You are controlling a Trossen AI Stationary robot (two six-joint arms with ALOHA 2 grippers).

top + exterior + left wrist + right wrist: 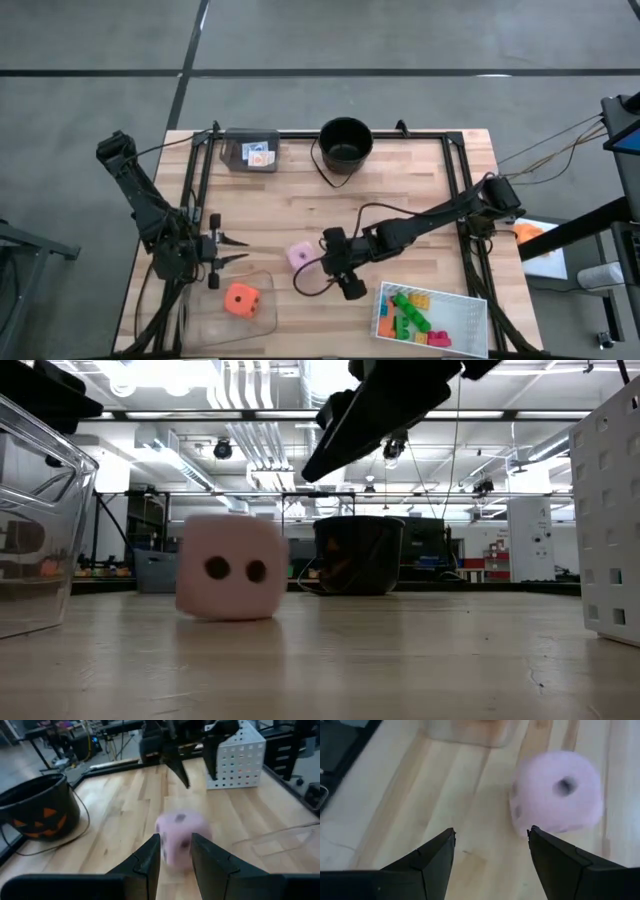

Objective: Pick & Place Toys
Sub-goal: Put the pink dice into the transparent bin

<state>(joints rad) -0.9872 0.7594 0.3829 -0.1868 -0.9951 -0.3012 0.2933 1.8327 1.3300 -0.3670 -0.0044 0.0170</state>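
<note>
My right gripper (322, 262) hangs open just beside the pink die (299, 256); my left gripper (243, 250), mostly shut, waits farther off.

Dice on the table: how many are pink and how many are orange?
Pink dice: 1, the pink die on the bare wood between the two grippers.
Orange dice: 1, the orange die inside the clear tray.
Total: 2 dice.
</note>
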